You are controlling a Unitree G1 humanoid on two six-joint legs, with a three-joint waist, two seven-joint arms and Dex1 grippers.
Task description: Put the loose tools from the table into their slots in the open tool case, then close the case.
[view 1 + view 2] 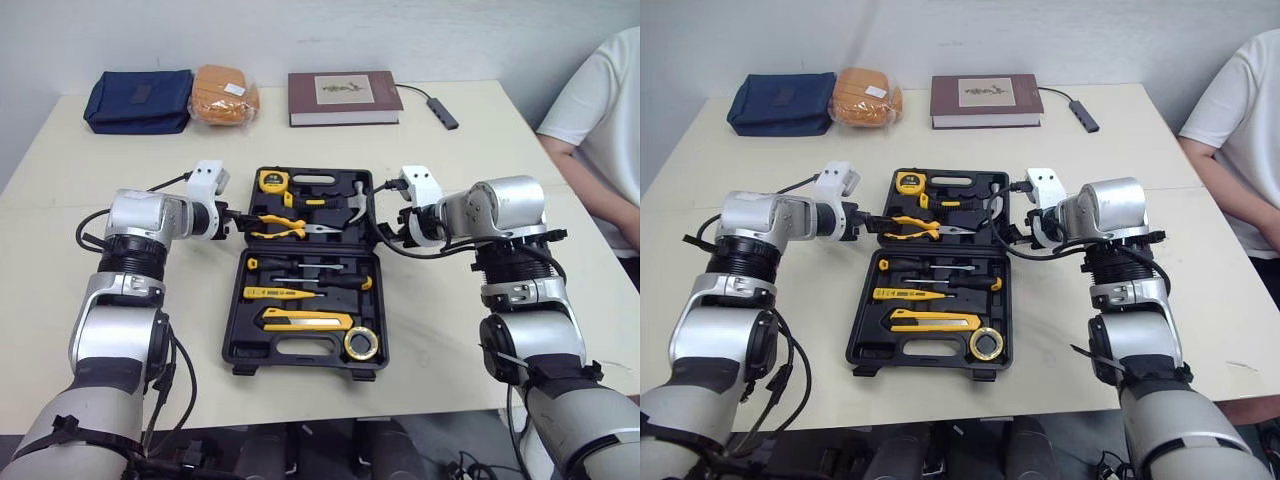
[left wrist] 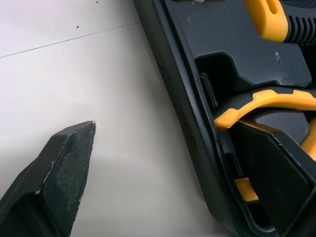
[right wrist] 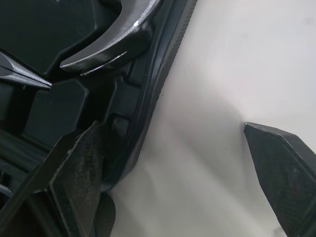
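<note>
Tools (image 1: 285,293) seated, I judge. Left gripper (image 1: 238,222), right gripper (image 1: 386,232) fingers wide apart, empty, straddling lid (image 1: 371,190) edges mid-frame. I'd pinch evenly, fold both together.

Both arms reach forward with elbows bent, and the forearms turn inward so that the two pincers point toward each other. The left arm (image 1: 118,320) ends in the left pincer (image 1: 237,217), held low, its two black fingers (image 2: 64,177) spread wide apart. The right arm (image 1: 528,330) mirrors it. The right pincer (image 1: 386,233) sits at about the same height, its fingers (image 3: 286,168) parted with a broad gap between them.
</note>
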